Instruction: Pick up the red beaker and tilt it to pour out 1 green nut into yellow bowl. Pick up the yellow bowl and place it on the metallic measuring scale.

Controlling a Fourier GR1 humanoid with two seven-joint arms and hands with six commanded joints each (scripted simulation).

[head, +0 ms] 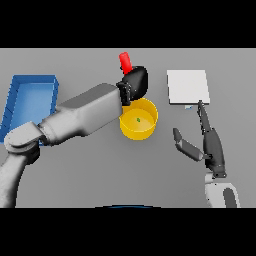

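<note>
My left hand [135, 82] is shut on the red beaker [125, 62], held above the far rim of the yellow bowl [148, 125]; only the beaker's top end shows past the hand. A small green nut [137, 120] lies inside the bowl. The metallic measuring scale [188, 86] is a pale square plate at the back right, a short way right of the bowl. My right hand [212, 145] rests open at the right, its fingers pointing toward the scale's near edge, thumb spread out to the left.
A blue tray [15, 102] with raised walls stands at the far left, partly behind my left arm. My left forearm crosses the table from the lower left to the bowl.
</note>
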